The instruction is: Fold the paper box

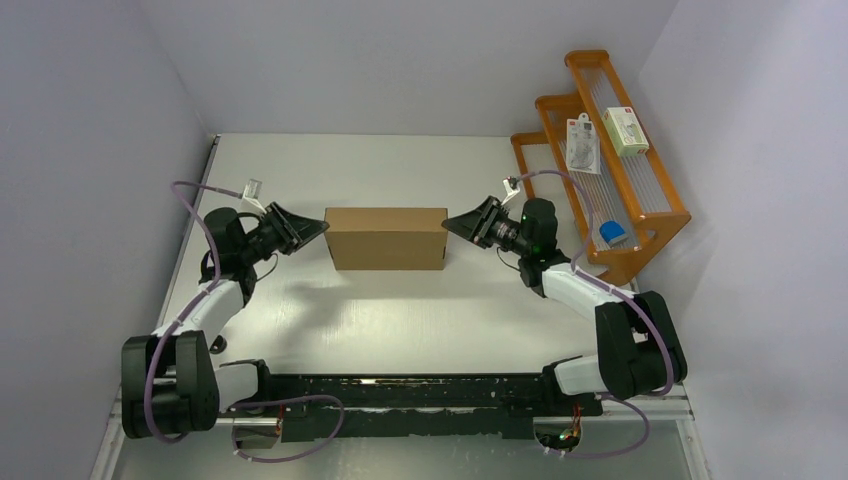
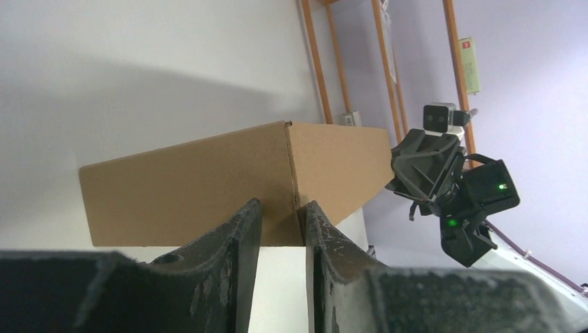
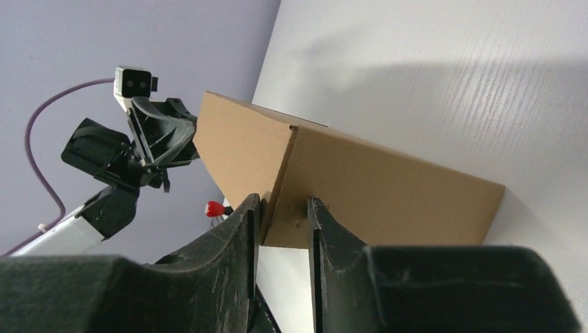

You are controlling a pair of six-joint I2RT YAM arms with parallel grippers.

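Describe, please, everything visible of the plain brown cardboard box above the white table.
The plain brown cardboard box looks assembled and closed: a rectangular block with crisp folded edges and unmarked faces. It is held above the white table, lengthwise between the left gripper and right gripper, whose tips meet its opposite ends.

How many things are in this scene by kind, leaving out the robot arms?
Paper box: 1
Orange rack: 1
Small packages on the rack: 3
Total: 5
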